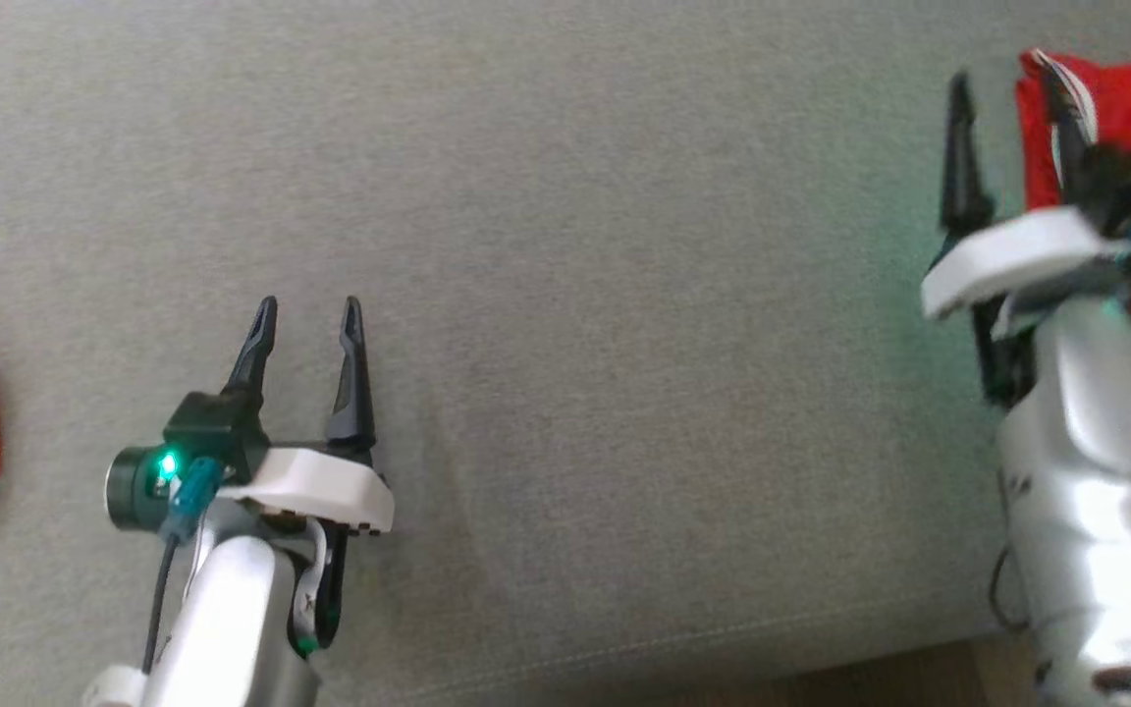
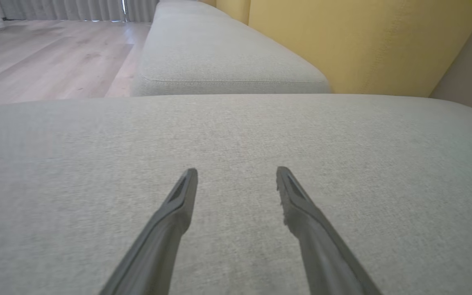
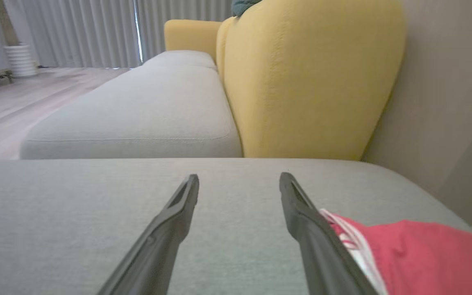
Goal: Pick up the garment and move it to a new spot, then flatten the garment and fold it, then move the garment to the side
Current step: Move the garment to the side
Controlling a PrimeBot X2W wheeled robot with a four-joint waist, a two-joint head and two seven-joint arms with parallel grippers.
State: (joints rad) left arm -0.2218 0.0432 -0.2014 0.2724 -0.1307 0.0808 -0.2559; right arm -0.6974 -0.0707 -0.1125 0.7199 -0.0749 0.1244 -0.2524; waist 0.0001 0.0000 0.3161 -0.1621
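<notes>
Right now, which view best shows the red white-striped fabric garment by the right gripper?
Right wrist view: red white-striped fabric garment close up, lower right. Head view: partly behind right gripper. Left wrist: an edge sliver.

Left gripper (image 1: 309, 309): two long dark tapered fingers (image 1: 353, 383), white wrist plate (image 1: 315, 486), dark camera barrel (image 1: 134, 486) with green LED (image 1: 168, 464), teal connector (image 1: 194, 491), black cable (image 1: 158, 599). Right gripper (image 1: 1002, 83) same build; silver forearm (image 1: 1105, 491).
</notes>
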